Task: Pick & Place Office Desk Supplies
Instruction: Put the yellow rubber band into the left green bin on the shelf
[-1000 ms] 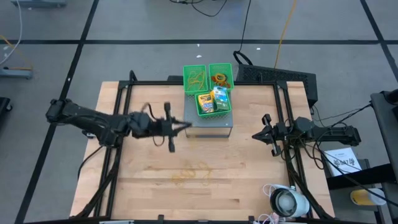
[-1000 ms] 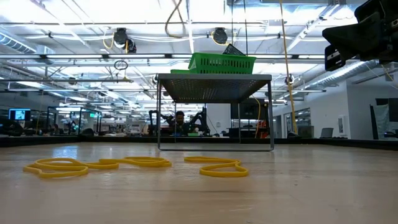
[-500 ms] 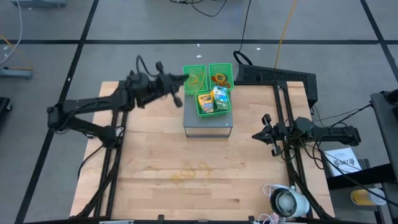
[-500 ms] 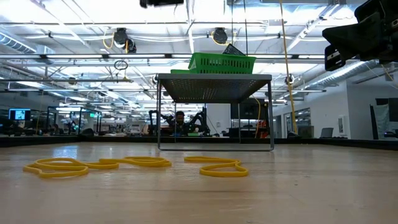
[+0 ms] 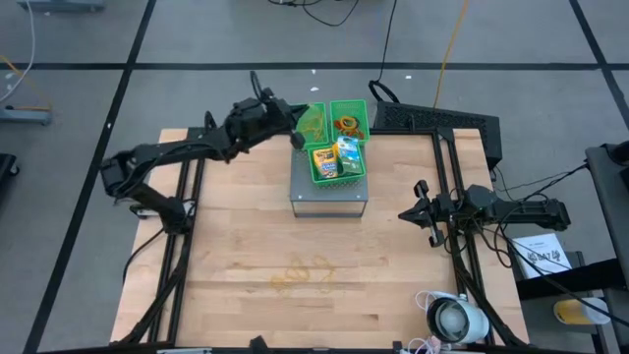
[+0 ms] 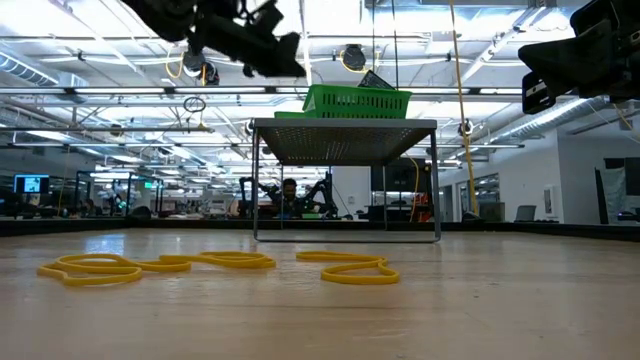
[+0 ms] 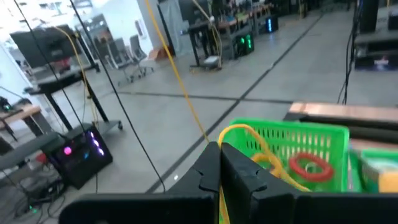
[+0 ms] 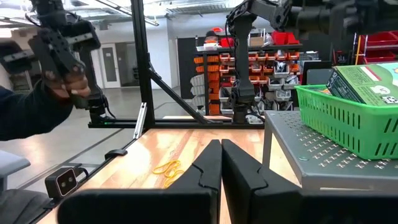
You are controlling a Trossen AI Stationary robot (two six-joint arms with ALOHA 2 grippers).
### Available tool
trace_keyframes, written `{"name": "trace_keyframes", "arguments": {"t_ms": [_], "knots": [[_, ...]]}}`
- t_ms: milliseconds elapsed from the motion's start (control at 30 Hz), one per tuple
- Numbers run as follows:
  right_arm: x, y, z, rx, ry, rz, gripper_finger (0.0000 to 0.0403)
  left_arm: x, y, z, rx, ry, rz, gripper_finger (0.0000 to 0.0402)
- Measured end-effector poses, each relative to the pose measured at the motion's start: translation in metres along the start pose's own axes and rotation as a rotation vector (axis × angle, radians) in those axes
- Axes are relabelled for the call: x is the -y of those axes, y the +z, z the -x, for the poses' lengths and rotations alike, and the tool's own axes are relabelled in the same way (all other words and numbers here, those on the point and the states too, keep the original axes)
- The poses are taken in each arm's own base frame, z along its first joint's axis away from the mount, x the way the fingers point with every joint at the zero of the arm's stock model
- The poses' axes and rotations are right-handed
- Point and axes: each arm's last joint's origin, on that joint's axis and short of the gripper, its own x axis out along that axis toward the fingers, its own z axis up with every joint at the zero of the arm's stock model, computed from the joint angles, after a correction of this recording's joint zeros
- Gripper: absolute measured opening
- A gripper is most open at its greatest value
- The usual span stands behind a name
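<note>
High view: green mesh bins (image 5: 339,167) on grey perforated metal stand (image 5: 329,202) — crayon box (image 5: 324,162) and green-white packet (image 5: 349,155) in near bin, coloured rings (image 5: 346,125) in back right one. Left gripper (image 5: 293,123) now over back left bin, moved up from table centre; fingers pressed together on a yellow rubber band (image 7: 249,134), looped. Right gripper (image 5: 418,214) at right edge, closed, empty. More rubber bands (image 5: 303,273) flat on wooden table (image 5: 236,295), unmoved.

Left gripper (image 5: 295,126) raised, fingers pinched together, right gripper (image 5: 408,212) closed, parked
</note>
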Motion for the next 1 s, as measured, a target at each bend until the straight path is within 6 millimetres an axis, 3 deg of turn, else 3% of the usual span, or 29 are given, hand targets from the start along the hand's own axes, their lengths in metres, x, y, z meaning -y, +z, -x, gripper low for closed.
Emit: {"name": "trace_keyframes", "arguments": {"t_ms": [467, 700, 1000], "knots": [[0.000, 0.000, 0.000, 0.000, 0.000, 0.000, 0.0000, 0.004, -0.018, -0.007, -0.125, 0.074, 0.059, 0.0017], [0.000, 0.000, 0.000, 0.000, 0.000, 0.000, 0.0000, 0.006, -0.023, -0.007, -0.172, 0.026, 0.071, 0.0005], [0.000, 0.000, 0.000, 0.000, 0.000, 0.000, 0.0000, 0.005, -0.023, -0.007, -0.169, 0.037, 0.146, 0.0091]]}}
